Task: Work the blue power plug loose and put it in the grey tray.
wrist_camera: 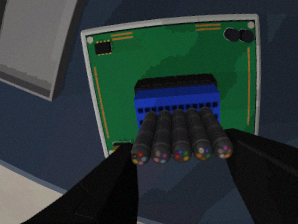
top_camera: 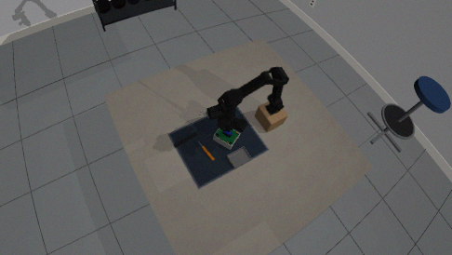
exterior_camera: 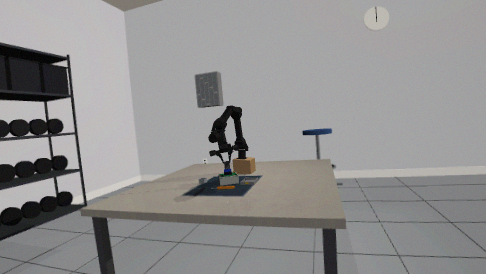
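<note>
1. Gripper (top_camera: 228,130) (exterior_camera: 227,168) (wrist_camera: 178,147) partly open, fingers closed onto the blue power plug (top_camera: 227,133) (exterior_camera: 227,171) (wrist_camera: 177,99), one on each side; exact contact spots hard to see in wrist view
2. Plug is at the black socket (wrist_camera: 175,81) on the green circuit board (top_camera: 233,135) (exterior_camera: 229,176) (wrist_camera: 170,55), not in the tray; how deep it sits, can't tell
3. Plug face shows a row of small dark square holes; five thick dark cables (wrist_camera: 179,135) run from it between the fingers, colored dots on their cut ends
4. Board lies in a pale shallow housing; wrist view shows a square chip in one corner, two round black parts in another, copper-colored strips near the edges
5. Grey tray (top_camera: 239,157) (exterior_camera: 248,181) (wrist_camera: 30,90) near the board, apart from it, nothing seen inside
6. Orange-handled screwdriver (top_camera: 207,153) (exterior_camera: 226,187) on the other side of the board, lying flat, not touching it
7. Board, tray and screwdriver all on a dark blue mat (top_camera: 200,172) (exterior_camera: 240,192) (wrist_camera: 275,75), on a beige table (top_camera: 288,186) (exterior_camera: 280,200) (wrist_camera: 20,195)
8. Black arm (top_camera: 253,86) (exterior_camera: 239,130) stands on a wooden block (top_camera: 271,121) (exterior_camera: 244,165) just beside the mat, bent over toward the board
9. Background: blue-topped stool (top_camera: 432,94) (exterior_camera: 317,132), black shelf rack (exterior_camera: 76,130) with dumbbells, round wall clock (exterior_camera: 376,18)
</note>
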You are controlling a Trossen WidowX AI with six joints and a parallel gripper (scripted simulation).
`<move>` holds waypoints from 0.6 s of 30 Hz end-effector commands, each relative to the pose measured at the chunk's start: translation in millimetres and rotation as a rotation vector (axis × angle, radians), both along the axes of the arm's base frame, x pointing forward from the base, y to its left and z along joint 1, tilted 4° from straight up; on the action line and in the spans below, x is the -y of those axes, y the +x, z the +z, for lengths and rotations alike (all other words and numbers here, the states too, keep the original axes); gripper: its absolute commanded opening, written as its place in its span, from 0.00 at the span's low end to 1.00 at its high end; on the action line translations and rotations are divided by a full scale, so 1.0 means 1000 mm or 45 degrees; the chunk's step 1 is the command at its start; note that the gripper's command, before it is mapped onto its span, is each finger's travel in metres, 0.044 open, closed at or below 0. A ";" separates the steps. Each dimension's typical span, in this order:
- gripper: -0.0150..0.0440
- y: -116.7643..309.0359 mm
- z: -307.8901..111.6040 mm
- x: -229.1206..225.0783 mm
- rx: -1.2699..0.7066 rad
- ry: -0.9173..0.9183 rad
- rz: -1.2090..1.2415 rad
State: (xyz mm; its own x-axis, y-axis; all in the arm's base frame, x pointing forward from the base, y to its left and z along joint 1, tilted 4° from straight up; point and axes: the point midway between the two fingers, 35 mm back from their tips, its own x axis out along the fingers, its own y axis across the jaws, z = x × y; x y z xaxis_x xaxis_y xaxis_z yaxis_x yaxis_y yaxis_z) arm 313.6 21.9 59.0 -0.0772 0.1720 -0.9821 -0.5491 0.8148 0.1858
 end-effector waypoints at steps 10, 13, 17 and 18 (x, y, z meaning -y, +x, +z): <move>0.25 -0.002 0.017 -0.004 0.105 -0.125 -0.021; 0.25 -0.003 0.021 -0.003 0.105 -0.125 -0.021; 0.25 -0.003 0.021 -0.003 0.105 -0.125 -0.021; 0.25 -0.003 0.015 -0.004 0.105 -0.125 -0.021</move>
State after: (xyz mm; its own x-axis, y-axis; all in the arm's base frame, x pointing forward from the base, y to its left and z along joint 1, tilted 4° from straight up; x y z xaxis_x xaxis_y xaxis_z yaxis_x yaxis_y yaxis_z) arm 311.8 25.0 63.5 -0.0193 0.0744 -0.9970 -0.5467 0.8342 0.0728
